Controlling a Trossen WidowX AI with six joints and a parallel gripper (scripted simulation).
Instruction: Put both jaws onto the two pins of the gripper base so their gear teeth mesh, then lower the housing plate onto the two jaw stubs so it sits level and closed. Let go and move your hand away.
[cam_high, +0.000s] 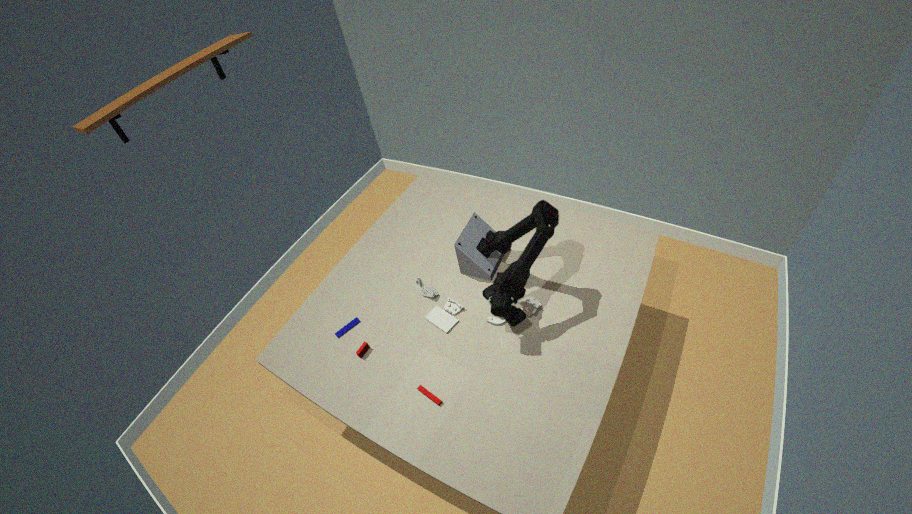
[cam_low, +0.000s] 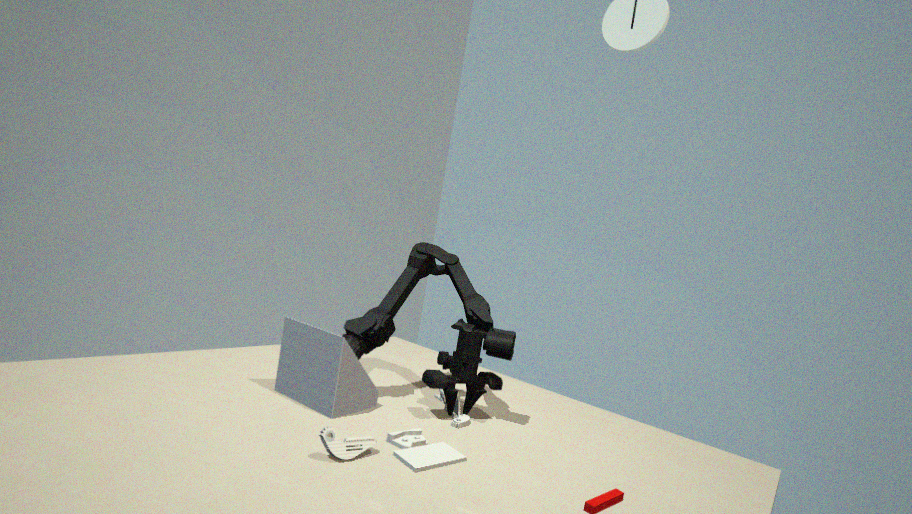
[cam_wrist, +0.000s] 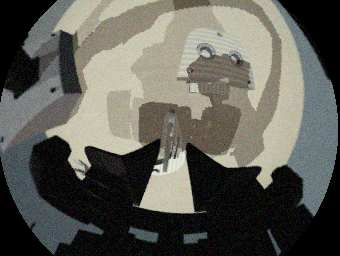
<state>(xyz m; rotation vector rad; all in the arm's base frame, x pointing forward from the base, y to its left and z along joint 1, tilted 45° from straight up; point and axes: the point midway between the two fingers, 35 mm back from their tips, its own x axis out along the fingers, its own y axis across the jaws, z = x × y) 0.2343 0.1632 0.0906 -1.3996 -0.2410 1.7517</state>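
Directly between its fingertips, the end effector is gripping what is probably one white jaw, its slim body standing edge-up and its lower end seemingly resting on the counter. Farther ahead of the fingers in the wrist view, a ribbed part with two rings is lying close by; whether it is the base or the housing is staying unclear. Well to one side of the end effector, the other jaw is waiting, with a small studded part and a flat white plate lying nearer. Neither jaw is sitting on a pin, so the work seems to be only beginning. Slipping is looking like the likeliest trouble: the tips are pinching a narrow, curved piece, and any off-centre hold could be letting it swivel as its weight is leaving the surface. Moving sideways before lifting could be dragging its foot or knocking the ringed part. Later, a leaning jaw could be catching its hole on the pin's rim, and mistimed teeth could be binding, keeping the housing from settling level.
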